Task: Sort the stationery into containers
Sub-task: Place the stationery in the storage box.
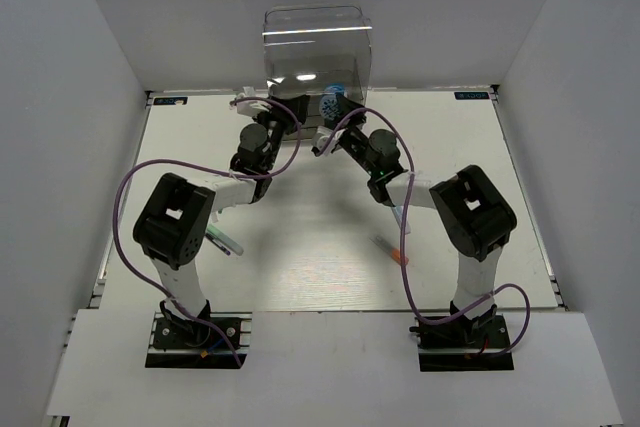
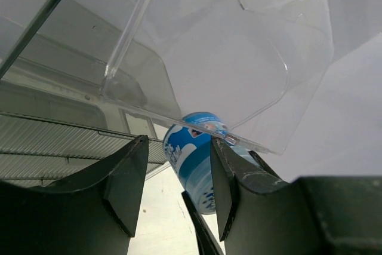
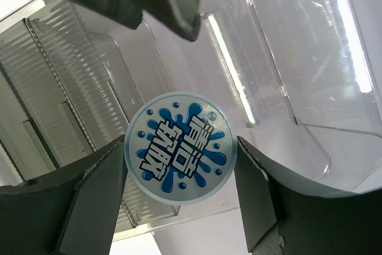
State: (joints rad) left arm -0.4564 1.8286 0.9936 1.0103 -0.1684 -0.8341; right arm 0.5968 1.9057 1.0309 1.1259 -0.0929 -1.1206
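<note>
Only the top view takes in the whole bench (image 1: 300, 272). The clear cabinet (image 1: 318, 47) stands at the middle of its far edge, and both arms reach in to its front. A purple cable (image 1: 122, 209) loops beside the left arm. The wrist views instead show the cabinet from close below. The left wrist view has a clear curved panel overhead and ribbed drawer fronts at the left. The right wrist view has the stacked shallow drawers (image 3: 54, 88) at the left and open clear walls above.

The right gripper (image 3: 179, 153) clamps the round tub (image 3: 180, 147) between its fingers, both pads touching its rim, just in front of the cabinet. The left gripper (image 2: 176, 183) stands wide with nothing gripped. In its own view the tub (image 2: 194, 159) shows side-on in the gap, under the panel's edge.

The printed face shows clearly only from the right wrist: a blue splash with droplets and bold white characters outlined in dark, which I cannot read. Small teal labels at the bench's far corners are too small to read.

An orange-capped tube (image 1: 392, 250) lies near the right arm, towards the near edge. A pale green-and-white pen (image 1: 225, 241) lies beside the left arm, partly under it.
</note>
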